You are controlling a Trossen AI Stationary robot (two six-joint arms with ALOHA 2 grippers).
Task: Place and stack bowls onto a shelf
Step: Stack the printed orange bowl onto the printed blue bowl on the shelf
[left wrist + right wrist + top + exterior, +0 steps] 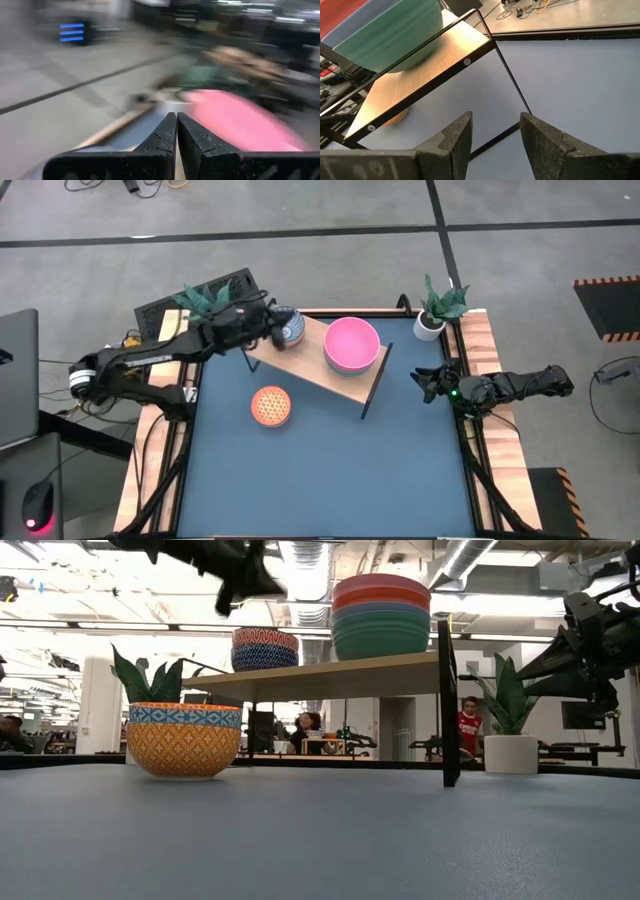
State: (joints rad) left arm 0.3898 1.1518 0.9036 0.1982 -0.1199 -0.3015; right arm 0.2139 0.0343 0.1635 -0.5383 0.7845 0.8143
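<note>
Yellow-orange patterned bowl [184, 739] nearest the low camera, standing upright and alone on the blue table [330, 470]; it is the only bowl not yet on the shelf, and nothing touches it. In the high view it sits in front of the shelf's left half, near but clear of it.

Behind it, the wooden shelf [330, 678] on thin black legs carries the rest. On its right half stands a stack of large plain bowls [381, 617], green at the bottom, then blue-grey, with red-pink and pink above. On its left half sits a small blue-patterned bowl [265, 648] with an orange-red rim or bowl showing at its top; whether this is one bowl or two nested cannot be told.

Left gripper [270, 330], jaws pressed shut and empty, hovers above the small blue bowl at the shelf's left end. Right gripper [425, 383], jaws part open and holding nothing, waits at the table's right edge, well apart from the shelf.

Judged progress: nearly complete. One bowl remains, probably to be stacked on the small patterned one.
</note>
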